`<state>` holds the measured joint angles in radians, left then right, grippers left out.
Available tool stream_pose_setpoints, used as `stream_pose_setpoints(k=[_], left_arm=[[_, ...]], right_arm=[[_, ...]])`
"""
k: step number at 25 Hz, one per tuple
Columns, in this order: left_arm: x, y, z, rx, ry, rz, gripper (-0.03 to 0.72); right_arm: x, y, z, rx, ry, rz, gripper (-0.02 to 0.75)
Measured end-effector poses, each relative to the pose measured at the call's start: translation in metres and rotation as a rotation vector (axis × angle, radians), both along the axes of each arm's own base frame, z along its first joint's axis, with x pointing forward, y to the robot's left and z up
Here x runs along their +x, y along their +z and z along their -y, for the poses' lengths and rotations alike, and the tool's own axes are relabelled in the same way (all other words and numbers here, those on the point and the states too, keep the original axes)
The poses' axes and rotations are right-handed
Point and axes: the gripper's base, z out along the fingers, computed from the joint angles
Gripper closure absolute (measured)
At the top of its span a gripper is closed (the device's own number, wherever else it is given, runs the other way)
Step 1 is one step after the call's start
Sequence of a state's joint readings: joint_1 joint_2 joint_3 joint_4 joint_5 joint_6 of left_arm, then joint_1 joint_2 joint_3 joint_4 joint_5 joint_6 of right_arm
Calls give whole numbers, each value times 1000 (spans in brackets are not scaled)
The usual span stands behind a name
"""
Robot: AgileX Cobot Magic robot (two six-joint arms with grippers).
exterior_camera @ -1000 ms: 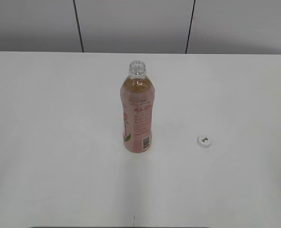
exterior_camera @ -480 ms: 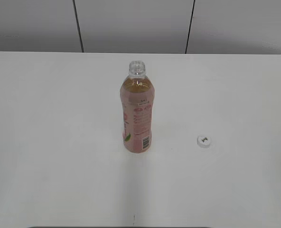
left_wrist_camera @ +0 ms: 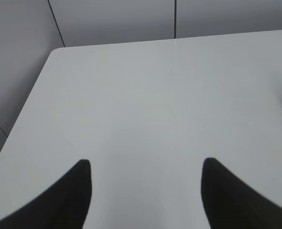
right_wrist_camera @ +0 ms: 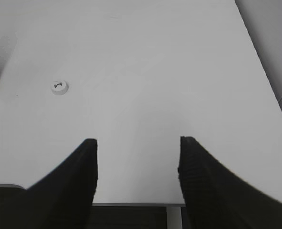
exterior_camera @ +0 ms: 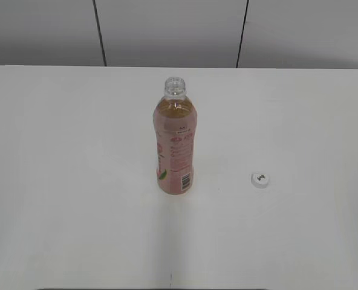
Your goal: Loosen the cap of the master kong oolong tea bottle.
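Observation:
The master kong oolong tea bottle (exterior_camera: 175,145) stands upright in the middle of the white table, its neck open with no cap on it. The white cap (exterior_camera: 260,179) with a dark green mark lies flat on the table to the bottle's right; it also shows in the right wrist view (right_wrist_camera: 59,87). Neither gripper shows in the exterior view. My left gripper (left_wrist_camera: 146,164) is open and empty over bare table near the left edge. My right gripper (right_wrist_camera: 138,141) is open and empty by the table's front edge, well to the right of the cap.
The white table (exterior_camera: 76,151) ends at a grey panelled wall (exterior_camera: 167,30) at the back. The left wrist view shows the table's rounded far left corner (left_wrist_camera: 55,50). The right wrist view shows the table's right edge (right_wrist_camera: 260,67) and front edge.

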<state>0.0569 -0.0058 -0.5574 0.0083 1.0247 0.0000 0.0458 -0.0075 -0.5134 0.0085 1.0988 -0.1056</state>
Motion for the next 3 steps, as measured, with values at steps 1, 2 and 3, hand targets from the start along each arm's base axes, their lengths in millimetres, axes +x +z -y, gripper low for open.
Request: stream_pose_setpoints(k=[1,2,3], left_arm=[[0,0,0,0,-2,0,246],[0,0,0,0,-10,0,246],[0,0,0,0,-23,0,246]], right_arm=[[0,0,0,0,0,0,321],[0,0,0,0,0,0,321],[0,0,0,0,0,0,321]])
